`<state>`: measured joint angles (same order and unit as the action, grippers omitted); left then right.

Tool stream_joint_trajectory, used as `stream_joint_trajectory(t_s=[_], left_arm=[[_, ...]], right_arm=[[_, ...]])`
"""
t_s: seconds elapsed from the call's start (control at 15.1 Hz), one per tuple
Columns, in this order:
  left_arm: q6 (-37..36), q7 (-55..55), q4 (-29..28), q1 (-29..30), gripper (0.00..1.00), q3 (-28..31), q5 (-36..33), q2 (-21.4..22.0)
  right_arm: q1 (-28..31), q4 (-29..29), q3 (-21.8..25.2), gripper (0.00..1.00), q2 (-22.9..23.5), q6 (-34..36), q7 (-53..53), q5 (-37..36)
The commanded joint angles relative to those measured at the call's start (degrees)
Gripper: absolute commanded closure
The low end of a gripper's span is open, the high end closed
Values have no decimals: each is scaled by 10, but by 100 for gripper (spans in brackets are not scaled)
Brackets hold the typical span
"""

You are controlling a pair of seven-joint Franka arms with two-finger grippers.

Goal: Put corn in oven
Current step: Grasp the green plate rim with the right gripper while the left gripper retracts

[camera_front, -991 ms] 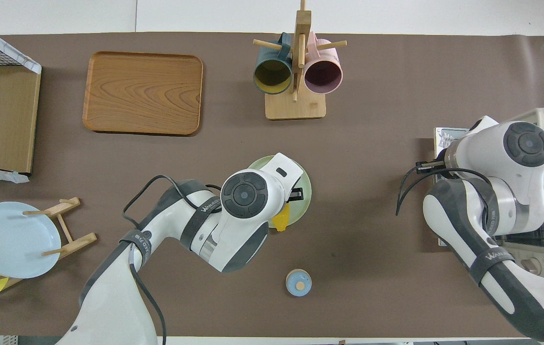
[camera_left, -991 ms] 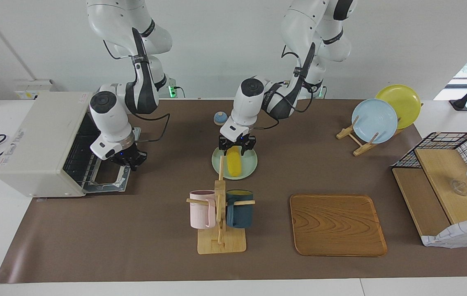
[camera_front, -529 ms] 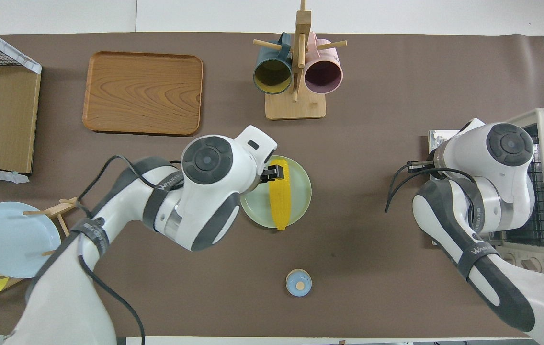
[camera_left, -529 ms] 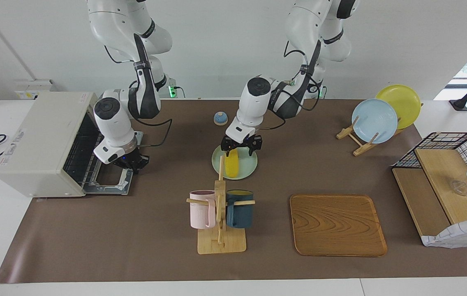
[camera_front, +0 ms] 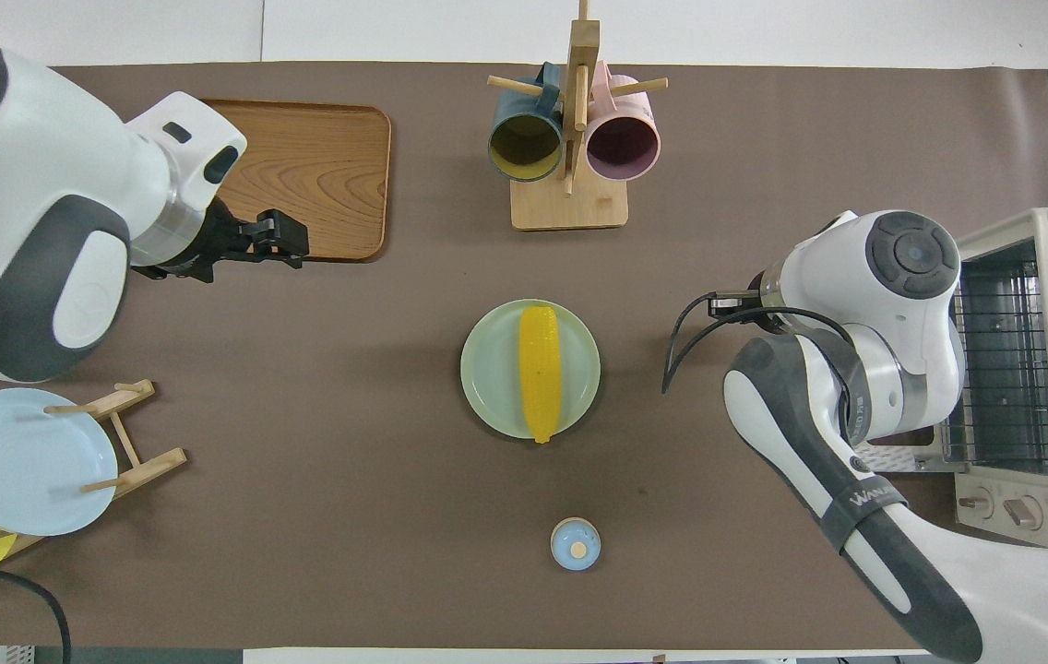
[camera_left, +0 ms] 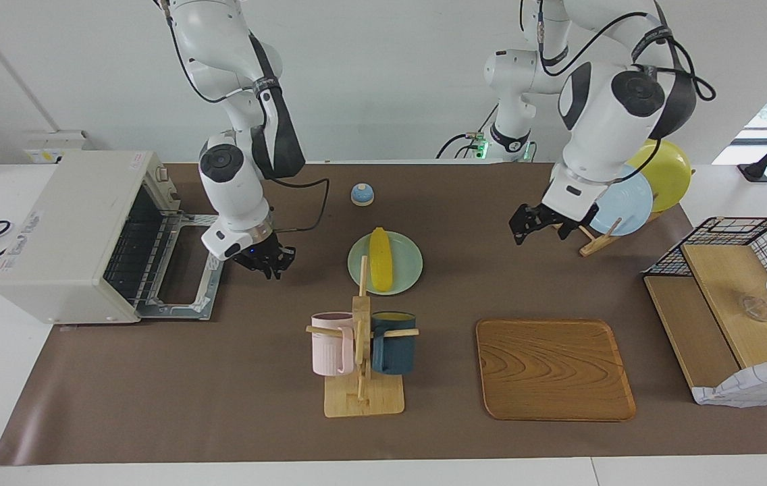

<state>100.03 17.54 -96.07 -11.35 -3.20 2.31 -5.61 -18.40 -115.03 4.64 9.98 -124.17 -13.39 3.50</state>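
The corn (camera_left: 380, 258) lies flat on a pale green plate (camera_left: 408, 254) in the middle of the brown mat (camera_left: 221, 378), and nothing holds it. The oven (camera_left: 80, 233) sits at the right arm's end of the table, well apart from the plate, and its door (camera_left: 184, 277) is dropped down flat so the wire rack inside shows. The right gripper (camera_left: 263, 260) hangs low over the mat between the plate and the oven door — I cannot tell if its fingers are apart or together. The left gripper (camera_left: 540, 223) is up in the air, over the mat on the plate's other flank, close to a wooden stand with a blue dish (camera_left: 616, 202) and a yellow dish (camera_left: 664, 169) — its fingers are spread and hold nothing. A small blue knob (camera_left: 362, 194) sits nearer to the robots than the plate. A mug rack (camera_left: 362, 351) with a pink mug and a dark blue mug stands farther from the robots than the plate, with a wooden tray (camera_left: 553, 368) beside it.
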Motion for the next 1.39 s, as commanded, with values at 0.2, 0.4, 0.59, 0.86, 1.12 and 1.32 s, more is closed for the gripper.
stream_joint_trajectory(t_s=[0.2,0.4,0.59,0.86,1.12,1.32], left_arm=[[-136,-37,-3,30,0,-7,-47,68],[-171,-61,-1,31,0,-6,-47,85],[-205,-79,55,40,0,-10,-39,69],[-194,-80,70,50,0,-8,-11,58],[-160,-80,34,48,0,-8,1,58],[-153,-80,29,47,0,-8,1,59]], right_arm=[[-69,187,-1,40,72,139,-79,-3],[-147,282,-1,40,148,165,-195,-17],[-198,313,-1,40,189,140,-295,-20],[-241,309,-2,40,209,62,-350,-10],[-273,265,-2,40,206,-7,-354,-10],[-284,194,-2,40,185,-56,-354,-11]])
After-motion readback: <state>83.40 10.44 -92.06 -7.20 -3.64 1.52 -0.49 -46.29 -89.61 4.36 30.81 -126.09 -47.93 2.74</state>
